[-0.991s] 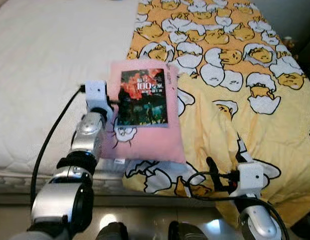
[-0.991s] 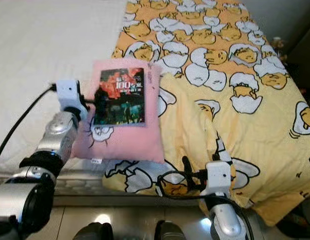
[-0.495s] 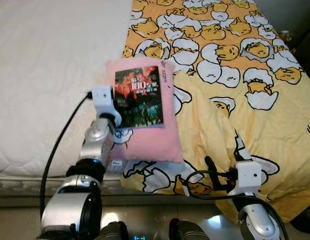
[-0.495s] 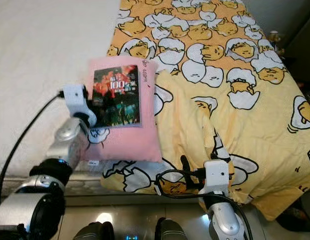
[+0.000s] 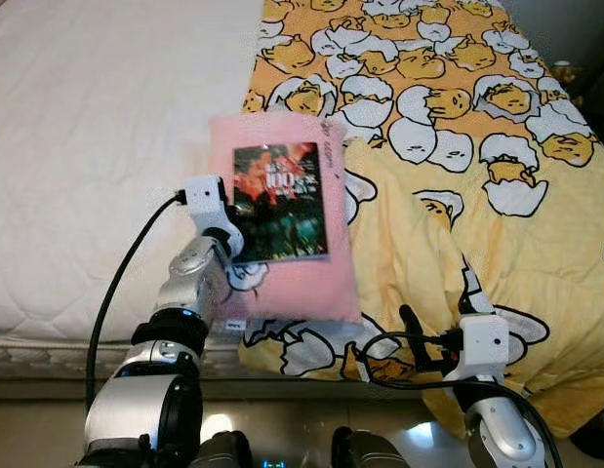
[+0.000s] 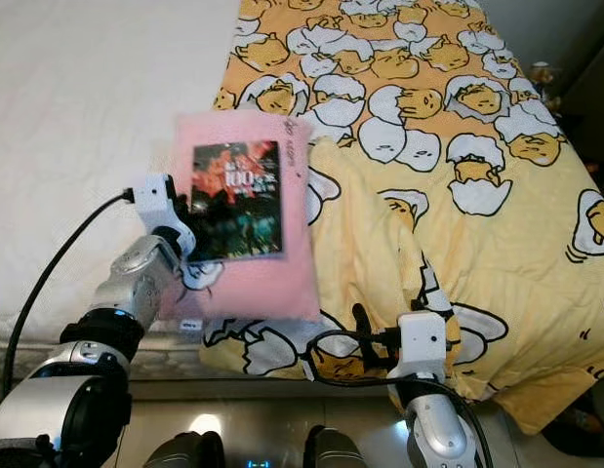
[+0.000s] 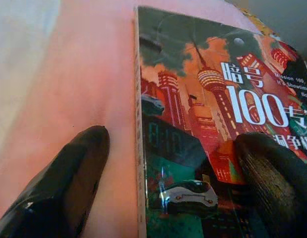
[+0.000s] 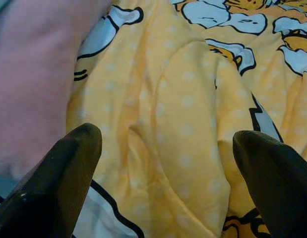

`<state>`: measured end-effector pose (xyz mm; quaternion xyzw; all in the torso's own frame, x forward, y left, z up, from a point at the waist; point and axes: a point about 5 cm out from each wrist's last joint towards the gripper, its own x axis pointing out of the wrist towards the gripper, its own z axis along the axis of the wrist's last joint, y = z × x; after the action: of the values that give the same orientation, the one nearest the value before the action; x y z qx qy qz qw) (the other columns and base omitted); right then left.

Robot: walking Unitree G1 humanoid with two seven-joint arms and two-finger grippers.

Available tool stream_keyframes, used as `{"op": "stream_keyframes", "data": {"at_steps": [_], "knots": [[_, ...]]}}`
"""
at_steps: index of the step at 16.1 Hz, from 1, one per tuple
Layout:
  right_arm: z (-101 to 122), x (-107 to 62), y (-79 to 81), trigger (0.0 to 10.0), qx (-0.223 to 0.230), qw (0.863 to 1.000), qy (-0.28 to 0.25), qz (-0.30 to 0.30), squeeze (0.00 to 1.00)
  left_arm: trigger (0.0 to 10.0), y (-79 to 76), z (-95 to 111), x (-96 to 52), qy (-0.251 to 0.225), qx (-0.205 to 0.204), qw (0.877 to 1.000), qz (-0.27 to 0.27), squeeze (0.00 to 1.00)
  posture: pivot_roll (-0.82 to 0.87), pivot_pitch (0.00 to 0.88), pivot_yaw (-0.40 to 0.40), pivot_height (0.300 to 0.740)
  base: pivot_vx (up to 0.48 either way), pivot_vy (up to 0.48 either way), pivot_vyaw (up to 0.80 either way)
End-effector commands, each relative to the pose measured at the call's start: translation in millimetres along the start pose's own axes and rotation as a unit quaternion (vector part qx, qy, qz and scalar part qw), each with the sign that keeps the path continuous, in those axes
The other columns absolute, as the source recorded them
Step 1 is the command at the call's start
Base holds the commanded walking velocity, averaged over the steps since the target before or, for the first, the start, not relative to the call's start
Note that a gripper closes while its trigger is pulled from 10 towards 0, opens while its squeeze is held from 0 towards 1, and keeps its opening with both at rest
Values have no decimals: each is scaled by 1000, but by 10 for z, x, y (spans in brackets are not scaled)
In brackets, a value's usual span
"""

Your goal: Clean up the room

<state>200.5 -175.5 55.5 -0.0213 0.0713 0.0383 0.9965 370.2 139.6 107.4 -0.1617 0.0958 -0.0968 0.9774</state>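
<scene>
Straddling the spine edge of the book (image 7: 213,124), your left gripper (image 7: 168,168) has its fingers spread: one pad lies on the pink pillow (image 5: 292,283) just beside the book, the other rests on the cover. The jaws are not closed on anything, so you have no grasp yet. From the head camera the left gripper (image 5: 233,244) sits at the book's left edge, near its lower corner.

Your right gripper (image 8: 168,163) is also spread, hovering low over the yellow duvet (image 5: 477,195) at the foot edge of the bed, holding nothing.

The book lies flat, cover up, on the pink pillow, which itself rests on the white mattress (image 5: 97,146) where it meets the duvet. Its long axis runs roughly away from you, up the bed, with a slight tilt; the title end points to the far side.

By my reading, tidying has barely begun: the book is not lifted, the pillow sits out of place, and the duvet is rumpled. All of that remains for you.
</scene>
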Motion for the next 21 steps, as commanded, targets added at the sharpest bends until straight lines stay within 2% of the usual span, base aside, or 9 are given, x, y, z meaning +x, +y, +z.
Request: {"op": "stream_keyframes", "data": {"at_steps": [1, 2, 4, 6, 9, 12, 15, 19, 21], "knots": [[-41, -11, -28, 10000, -1, 1000, 14, -6, 0, 10000, -11, -344, -53, 86, -43, 995, -3, 0, -165, 162, -29, 740, 0, 0, 0], [-47, -10, -22, 10000, 0, 1000, 15, -6, 0, 9373, 7, -369, -63, 98, -33, 995, -4, 0, -165, 162, -29, 740, 0, 0, 0], [-48, 5, -17, 10000, 0, 1000, 15, -5, 0, 0, 68, -400, -78, 113, 13, 993, 11, 0, -161, 160, -28, 740, 0, 0, 0], [-52, 13, -12, 10000, 0, 1000, 15, -4, 0, 0, 107, -486, -111, 146, 27, 989, 11, 0, -161, 160, -28, 740, 0, 0, 0], [-60, 14, 0, 10000, 3, 1000, 16, -4, 0, 0, 173, -495, -137, 158, -8, 987, 3, 0, -161, 159, -26, 740, 0, 0, 0], [-61, 16, 11, 10000, 3, 1000, 15, -2, 0, 0, 240, -450, -141, 154, 23, 988, 1, 0, -161, 153, -25, 740, 0, 0, 0], [-51, 44, -5, 10000, 1, 1000, 14, 0, 0, 0, 183, -465, -134, 145, -22, 989, -23, 0, -161, 136, -29, 740, 0, 0, 0], [-50, 91, 0, 10000, 0, 1000, 12, 4, 0, 0, 164, -390, -116, 124, -11, 991, -53, 0, -149, 125, -28, 740, 0, 0, 0], [-45, 116, 25, 10000, 2, 1000, 11, 5, 0, 0, 173, -305, -92, 101, -57, 992, -48, 0, -142, 127, -29, 740, 0, 0, 0]]}}
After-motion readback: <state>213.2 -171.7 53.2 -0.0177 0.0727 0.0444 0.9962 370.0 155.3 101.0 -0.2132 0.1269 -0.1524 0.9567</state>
